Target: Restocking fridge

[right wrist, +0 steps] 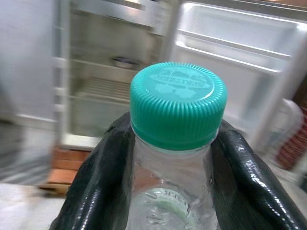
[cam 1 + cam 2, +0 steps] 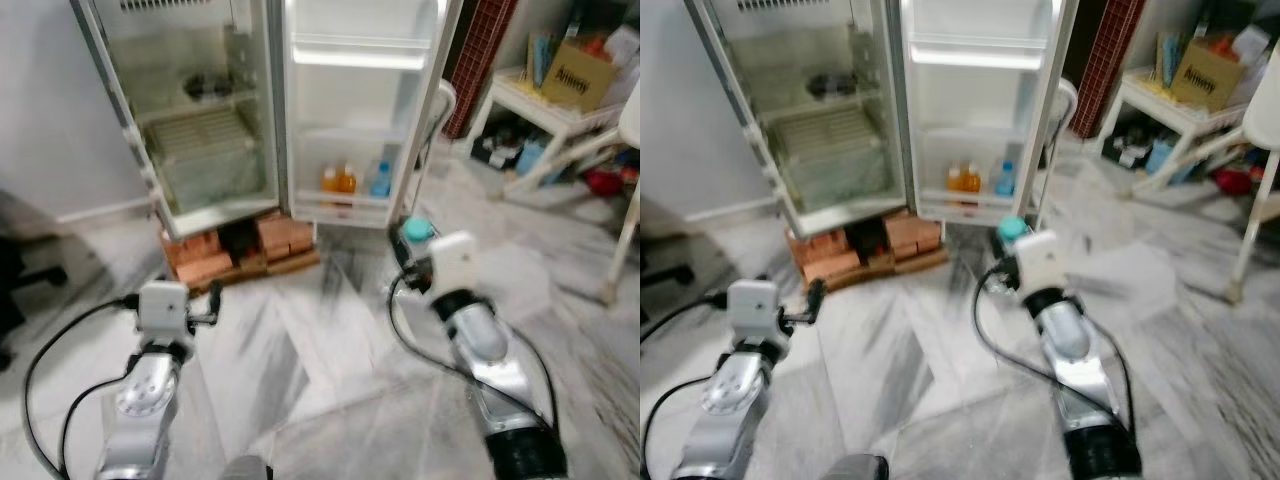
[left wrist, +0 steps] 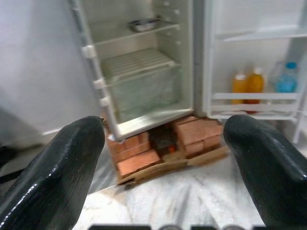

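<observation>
On the left side, the left gripper (image 3: 163, 158) is held out low in front of the robot with its two black fingers (image 3: 57, 177) spread wide and nothing between them. Beyond it stands the fridge (image 2: 200, 130) with its door (image 2: 365, 110) swung open; the fridge sits on a base of red bricks (image 2: 240, 250) on the marble floor (image 2: 300, 360). Inside the fridge there are wire shelves, and a small dark dish is on the upper one. In the lower door rack (image 2: 350, 195) two orange bottles (image 2: 338, 180) and one blue bottle (image 2: 381, 178) stand side by side. More to the right, the right gripper (image 1: 172, 158) is closed on the neck of a clear plastic bottle (image 1: 170, 191) just under its teal cap (image 1: 178, 103), and it carries the bottle upright, still well apart from the fridge. To do this step well, I think the robot should come closer while it keeps the bottle vertical and the grip firm, and then aim for the free place in the door rack beside the blue bottle without pushing the others. The bottle looks transparent and smooth, with a ribbed cap that has a raised mark on top, so it may slip if the hold becomes loose. At the far right is a white table (image 2: 545, 110) with a cardboard box (image 2: 578, 75).
</observation>
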You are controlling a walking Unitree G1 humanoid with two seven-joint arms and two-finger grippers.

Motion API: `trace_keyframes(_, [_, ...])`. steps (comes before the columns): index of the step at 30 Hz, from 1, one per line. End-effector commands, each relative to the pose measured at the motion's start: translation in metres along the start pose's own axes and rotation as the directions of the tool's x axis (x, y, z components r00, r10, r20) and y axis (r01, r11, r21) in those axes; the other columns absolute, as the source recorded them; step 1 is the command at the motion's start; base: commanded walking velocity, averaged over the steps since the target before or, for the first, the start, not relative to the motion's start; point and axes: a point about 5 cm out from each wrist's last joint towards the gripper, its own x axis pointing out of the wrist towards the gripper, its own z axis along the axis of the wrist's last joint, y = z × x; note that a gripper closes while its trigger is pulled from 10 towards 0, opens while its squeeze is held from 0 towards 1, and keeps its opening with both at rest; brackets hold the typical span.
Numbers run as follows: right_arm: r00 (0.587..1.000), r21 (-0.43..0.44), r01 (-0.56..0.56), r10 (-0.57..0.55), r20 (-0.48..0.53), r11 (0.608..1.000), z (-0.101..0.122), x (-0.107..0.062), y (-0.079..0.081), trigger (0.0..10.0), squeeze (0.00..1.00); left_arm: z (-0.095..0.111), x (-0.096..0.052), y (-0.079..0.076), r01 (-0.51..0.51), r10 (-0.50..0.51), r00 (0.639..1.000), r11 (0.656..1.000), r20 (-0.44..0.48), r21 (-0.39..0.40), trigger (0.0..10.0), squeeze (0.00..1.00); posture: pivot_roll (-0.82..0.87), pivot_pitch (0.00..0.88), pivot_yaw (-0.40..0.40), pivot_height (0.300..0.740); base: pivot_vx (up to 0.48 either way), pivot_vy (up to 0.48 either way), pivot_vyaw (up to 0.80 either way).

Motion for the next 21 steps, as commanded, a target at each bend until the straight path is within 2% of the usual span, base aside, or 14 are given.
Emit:
trace_keyframes(1, [0.999, -0.018, -0.002, 0.003, 0.051, 1.000, 0.0110, 0.0023, -0.0058, 10.0, 0.00, -0.0005, -0.0004, -0.0065, 0.027, -0.027, 1.000, 1.000, -0.002, 0.001, 10.0, 0.00, 0.02, 0.000, -0.034, 0.740, 0.000, 0.000, 0.77])
trace_keyframes(8, [0.996, -0.020, -0.052, 0.053, 0.067, 0.998, 0.0145, 0.0059, -0.0012, 10.0, 0.00, 0.0012, 0.0014, -0.0051, 0.030, -0.031, 0.999, 1.000, 0.010, 0.008, 10.0, 0.00, 0.02, 0.000, -0.037, 0.740, 0.000, 0.000, 0.77])
trace_keyframes(11, [0.996, 0.002, -0.055, 0.055, 0.067, 0.998, 0.0141, 0.0053, -0.0009, 10.0, 0.00, 0.0014, 0.0021, -0.0050, 0.041, -0.041, 0.999, 0.999, 0.013, 0.006, 10.0, 0.00, 0.02, 0.000, -0.038, 0.740, 0.255, 0.000, 0.00])
trace_keyframes(21, [0.995, 0.010, -0.048, 0.047, 0.083, 0.999, 0.0159, 0.0052, -0.0016, 10.0, 0.00, 0.0034, 0.0044, -0.0062, 0.049, -0.049, 0.999, 0.999, 0.023, 0.002, 10.0, 0.00, 0.02, 0.000, -0.035, 0.740, 0.449, 0.000, 0.00])
